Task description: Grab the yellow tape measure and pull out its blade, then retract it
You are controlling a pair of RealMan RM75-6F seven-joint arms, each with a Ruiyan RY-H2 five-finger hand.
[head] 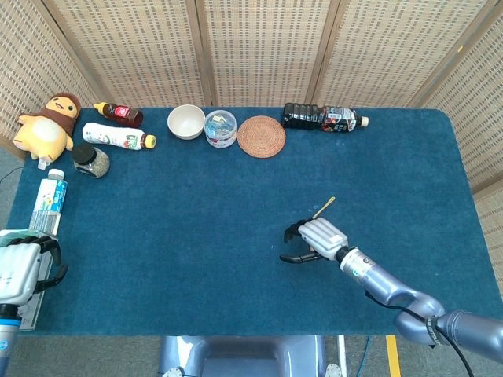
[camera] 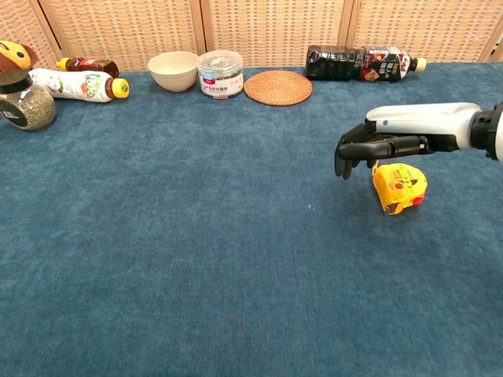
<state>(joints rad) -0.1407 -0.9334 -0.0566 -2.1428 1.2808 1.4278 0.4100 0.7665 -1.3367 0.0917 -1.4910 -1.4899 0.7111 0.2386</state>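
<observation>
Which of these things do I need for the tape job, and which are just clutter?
Needed: tape measure; right hand above it.

Clutter: bowl, jar, coaster, dark bottle, white bottle, spice jar, plush toy.

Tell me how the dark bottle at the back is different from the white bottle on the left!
The dark bottle is black-brown with a red-and-white label; the white bottle is pale with a green-patterned one. The dark bottle has a white cap, the white bottle a yellow cap. The dark bottle lies near the woven coaster, the white one by the plush toy. Both lie on their sides, caps pointing right.
</observation>
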